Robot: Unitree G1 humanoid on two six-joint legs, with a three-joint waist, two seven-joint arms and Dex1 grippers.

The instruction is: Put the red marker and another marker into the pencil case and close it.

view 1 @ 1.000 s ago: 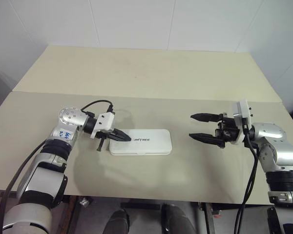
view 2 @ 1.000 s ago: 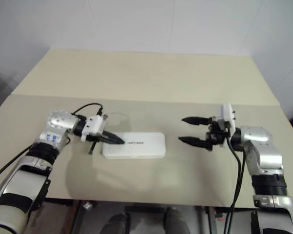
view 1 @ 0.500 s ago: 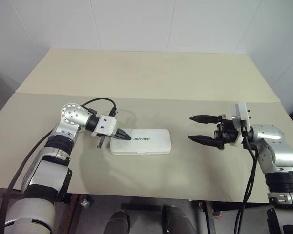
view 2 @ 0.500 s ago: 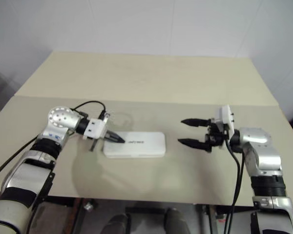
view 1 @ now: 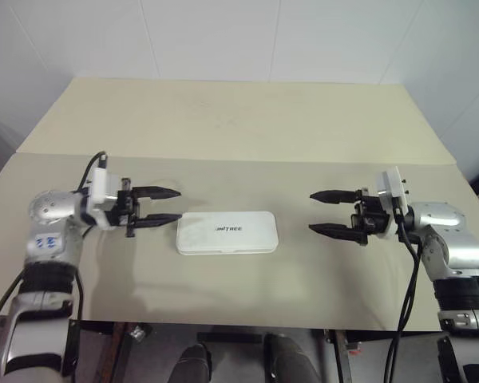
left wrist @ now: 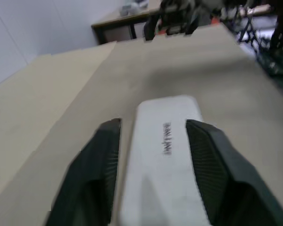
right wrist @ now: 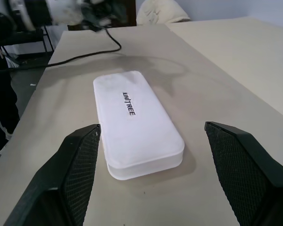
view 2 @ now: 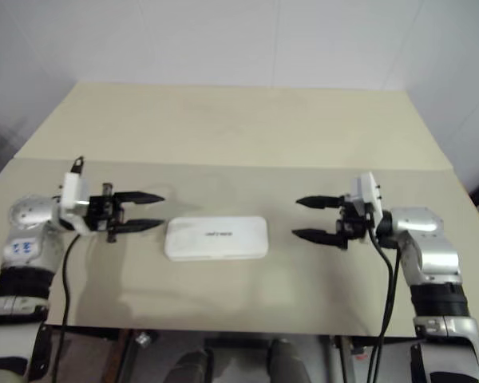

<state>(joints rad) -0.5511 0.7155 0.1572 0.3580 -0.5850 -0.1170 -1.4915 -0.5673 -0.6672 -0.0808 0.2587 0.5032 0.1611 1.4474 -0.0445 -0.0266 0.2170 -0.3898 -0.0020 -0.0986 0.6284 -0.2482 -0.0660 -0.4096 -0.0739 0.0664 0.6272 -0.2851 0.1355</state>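
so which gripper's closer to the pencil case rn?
Left. The left gripper sits just off the closed pencil case at its left end, fingers open. The right gripper hangs open farther off, beyond the case's right end.

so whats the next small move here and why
Probably none beyond resting: the pencil case lies flat on the table with its lid shut, and no marker lies outside it. The left gripper and right gripper hang open on either side of the case, touching nothing. At most, I'd lower both arms away from it.
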